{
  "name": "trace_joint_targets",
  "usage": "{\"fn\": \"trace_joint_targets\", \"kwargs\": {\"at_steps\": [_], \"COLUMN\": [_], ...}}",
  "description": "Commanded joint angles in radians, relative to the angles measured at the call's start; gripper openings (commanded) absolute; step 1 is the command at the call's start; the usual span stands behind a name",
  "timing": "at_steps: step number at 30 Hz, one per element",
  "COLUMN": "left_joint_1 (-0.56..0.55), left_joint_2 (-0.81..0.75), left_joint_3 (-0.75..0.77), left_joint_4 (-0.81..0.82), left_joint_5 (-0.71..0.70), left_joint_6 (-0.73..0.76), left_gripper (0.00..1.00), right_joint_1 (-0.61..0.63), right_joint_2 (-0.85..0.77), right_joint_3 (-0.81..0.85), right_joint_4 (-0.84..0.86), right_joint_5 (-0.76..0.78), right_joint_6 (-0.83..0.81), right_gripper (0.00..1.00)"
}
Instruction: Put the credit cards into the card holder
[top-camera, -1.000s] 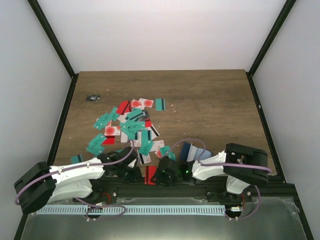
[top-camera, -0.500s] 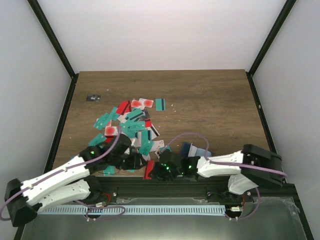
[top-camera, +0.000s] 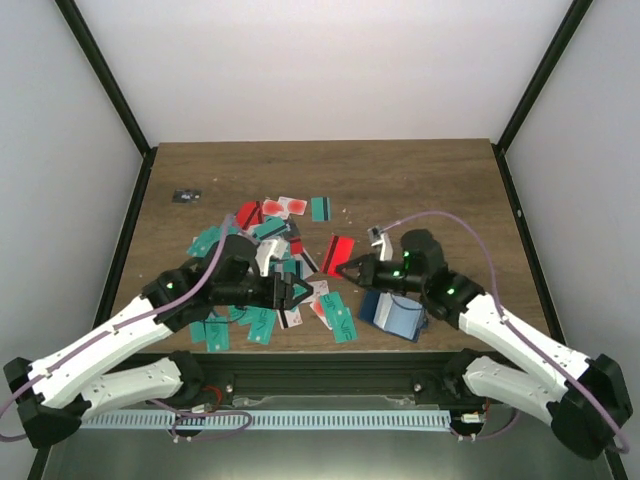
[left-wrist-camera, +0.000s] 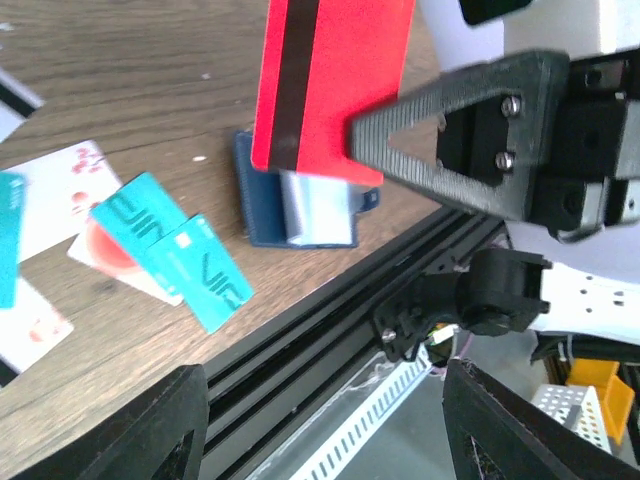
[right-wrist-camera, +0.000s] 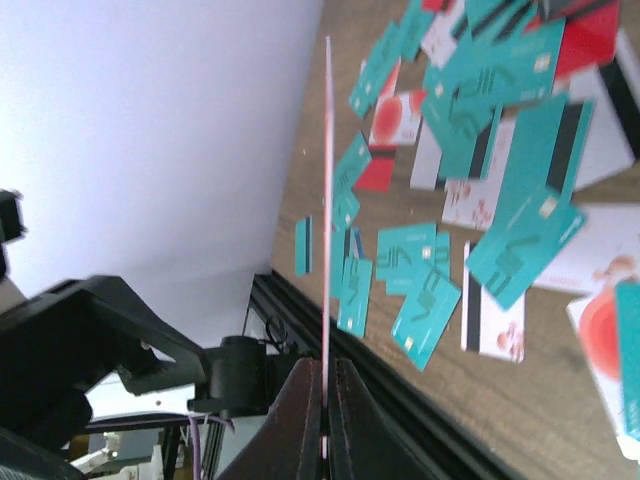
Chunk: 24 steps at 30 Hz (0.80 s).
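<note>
A red credit card (top-camera: 338, 253) with a black stripe is clamped in the right gripper (top-camera: 352, 268) above the wooden counter (top-camera: 440, 190), its long axis pointed toward the far side, leaning slightly right. The left gripper (top-camera: 300, 292) is spread apart over the scattered credit cards (top-camera: 262, 240). The card holder (top-camera: 385, 312) is laid open at the near right. White walls (top-camera: 320, 70) are seen around.

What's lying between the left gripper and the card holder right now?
Top view: a teal card and a red-blotched white card lie between the left gripper and the card holder.
</note>
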Motion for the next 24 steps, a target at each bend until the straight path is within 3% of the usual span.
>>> {"fn": "trace_joint_targets", "kwargs": {"at_steps": [1, 8, 15, 24], "left_joint_1": [0.022, 0.100, 0.172, 0.181], "left_joint_2": [0.040, 0.038, 0.060, 0.089], "left_joint_3": [0.009, -0.060, -0.060, -0.082], "left_joint_4": [0.214, 0.488, 0.568, 0.691], "left_joint_5": [0.134, 0.301, 0.435, 0.496], "left_joint_6": [0.016, -0.034, -0.028, -0.075], "left_gripper": [0.66, 0.65, 0.57, 0.40], "right_joint_1": [-0.153, -0.274, -0.274, -0.275], "right_joint_2": [-0.027, -0.049, -0.058, -0.040], "right_joint_3": [0.054, 0.058, 0.010, 0.039], "right_joint_4": [-0.027, 0.088, 0.347, 0.375], "right_joint_5": [-0.287, -0.555, -0.673, -0.743], "right_joint_6": [-0.169, -0.122, 0.068, 0.080], "right_gripper": [0.01, 0.01, 0.01, 0.01]}}
